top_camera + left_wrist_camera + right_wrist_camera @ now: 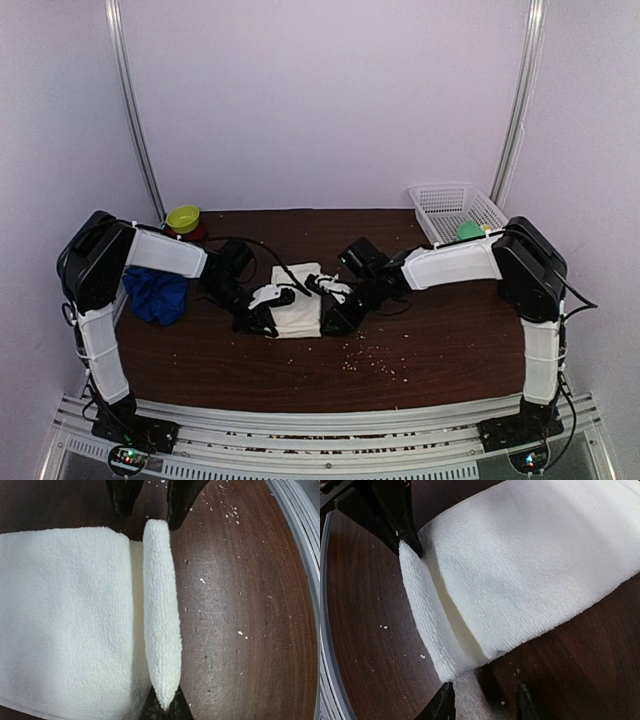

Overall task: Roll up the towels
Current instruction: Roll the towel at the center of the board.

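Observation:
The cream-white towel [298, 312] lies folded flat at the middle of the table, its near edge turned up into a narrow ridge [161, 615]. My left gripper [167, 706] is shut on one end of that ridge. At the ridge's other end my right gripper [485, 701] stands open, its fingers [442, 704] apart, and the towel's corner rests loose just beyond their tips. In the top view both grippers, left [264, 318] and right [336, 316], flank the white towel. The royal blue towel [157, 295] lies bunched at the table's left edge, partly under my left arm.
A white mesh basket [455, 208] stands at the back right with something green in it. A yellow-green bowl [183, 217] sits at the back left. Crumbs [365, 355] dot the dark wooden table [450, 340] in front of the towel.

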